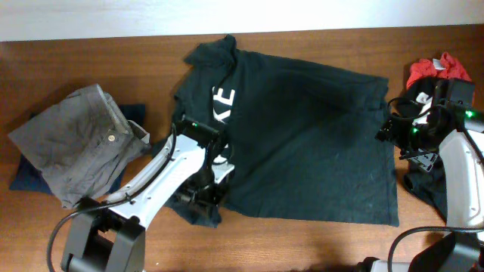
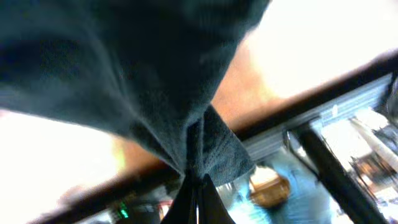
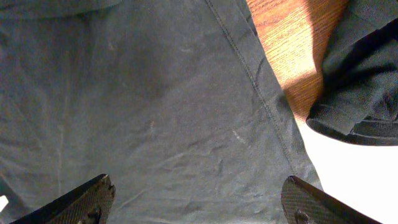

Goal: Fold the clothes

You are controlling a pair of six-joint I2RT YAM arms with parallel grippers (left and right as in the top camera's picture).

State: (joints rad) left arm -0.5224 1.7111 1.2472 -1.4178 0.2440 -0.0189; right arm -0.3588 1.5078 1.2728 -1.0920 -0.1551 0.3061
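Note:
A dark green T-shirt [image 1: 302,128] with white lettering lies spread across the middle of the table. My left gripper [image 1: 206,193] is shut on the shirt's near-left corner; in the left wrist view the pinched cloth [image 2: 186,130] hangs from the closed fingertips [image 2: 196,186]. My right gripper [image 1: 389,128] is open and hovers over the shirt's right edge. In the right wrist view both fingers [image 3: 199,199] stand wide apart above flat cloth [image 3: 143,99], holding nothing.
Grey trousers [image 1: 79,140] lie folded on a dark blue garment [image 1: 26,177] at the left. A red garment [image 1: 439,69] and a dark garment [image 1: 431,185] lie at the right edge, the dark one also in the right wrist view [image 3: 364,81].

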